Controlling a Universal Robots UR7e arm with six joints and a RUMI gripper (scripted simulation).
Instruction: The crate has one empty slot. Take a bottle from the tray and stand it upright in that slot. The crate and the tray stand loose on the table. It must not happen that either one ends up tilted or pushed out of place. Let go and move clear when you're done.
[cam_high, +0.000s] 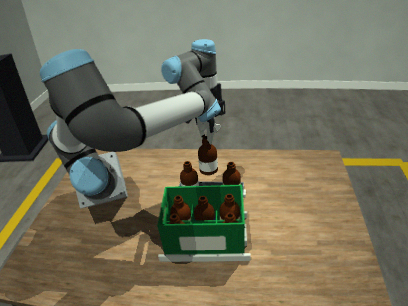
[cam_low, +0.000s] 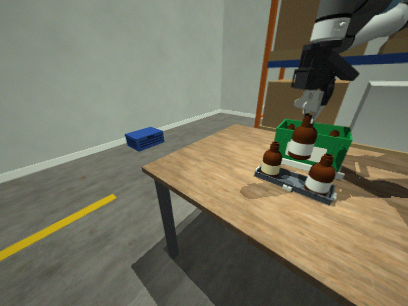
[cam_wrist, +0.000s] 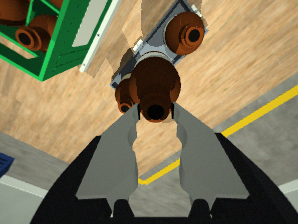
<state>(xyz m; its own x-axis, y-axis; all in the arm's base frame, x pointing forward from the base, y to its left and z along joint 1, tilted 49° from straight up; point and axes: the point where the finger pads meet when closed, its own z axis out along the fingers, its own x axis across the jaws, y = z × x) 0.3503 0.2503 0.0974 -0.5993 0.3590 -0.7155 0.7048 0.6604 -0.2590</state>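
My gripper (cam_high: 206, 136) is shut on the neck of a brown bottle with a white label (cam_high: 208, 158) and holds it upright in the air above the grey tray (cam_low: 294, 182). Two more brown bottles (cam_high: 188, 174) (cam_high: 231, 173) stand on the tray behind the green crate (cam_high: 204, 221). The crate holds several brown bottles; I cannot tell from here which slot is empty. The held bottle also shows in the exterior view (cam_low: 302, 141) and in the wrist view (cam_wrist: 155, 90) between my fingers. The crate's corner shows at the wrist view's upper left (cam_wrist: 45, 35).
The arm's base (cam_high: 95, 180) stands at the table's left edge. The tray sits near the table's far edge, beyond the crate. A blue box (cam_low: 144, 138) lies on the floor away from the table.
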